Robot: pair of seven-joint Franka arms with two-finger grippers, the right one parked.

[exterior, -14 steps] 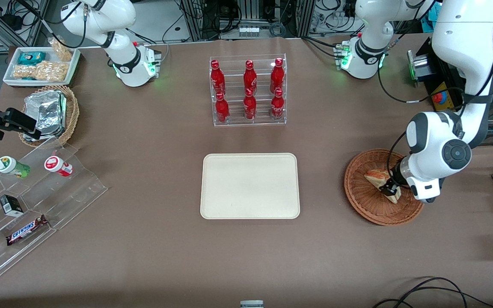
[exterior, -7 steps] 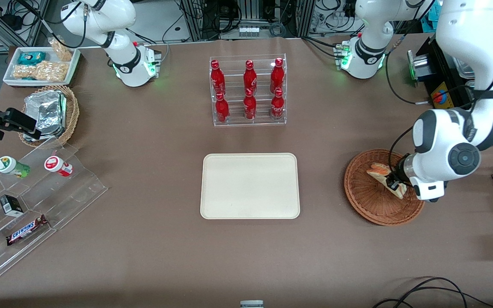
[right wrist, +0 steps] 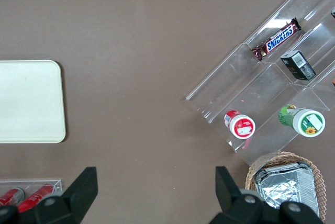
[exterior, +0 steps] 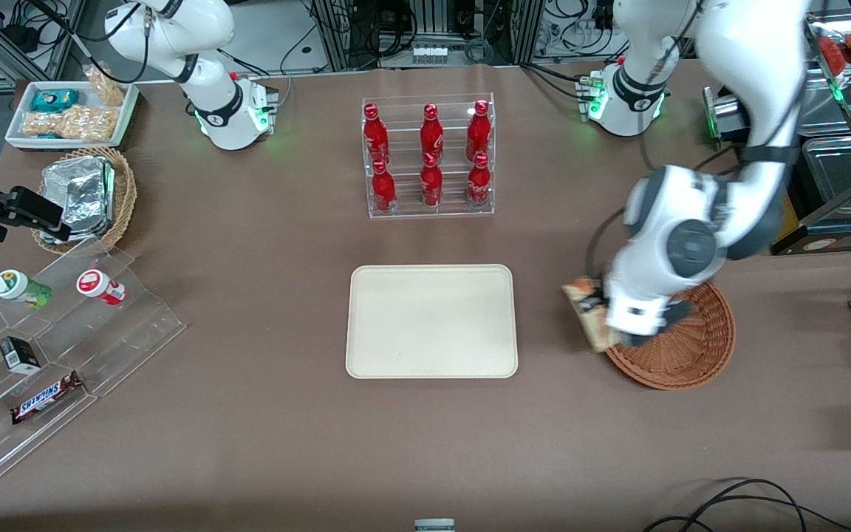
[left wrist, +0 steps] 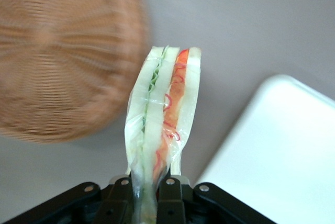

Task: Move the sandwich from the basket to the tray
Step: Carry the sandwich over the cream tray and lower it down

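One sandwich (left wrist: pixel 163 114) is airborne, pinched at its lower end between the gripper's (left wrist: pixel 149 190) two fingers, the wedge standing up from them with its orange and green layers showing. From the front it hangs over the edge of the basket (exterior: pixel 695 347) that faces the tray (exterior: pixel 431 321), clear of the wicker, with bare table between it and the tray. This looks like the carry leg. Next call: travel on until the wedge is above the cream surface, come down low, then release so it lands flat inside the rim.
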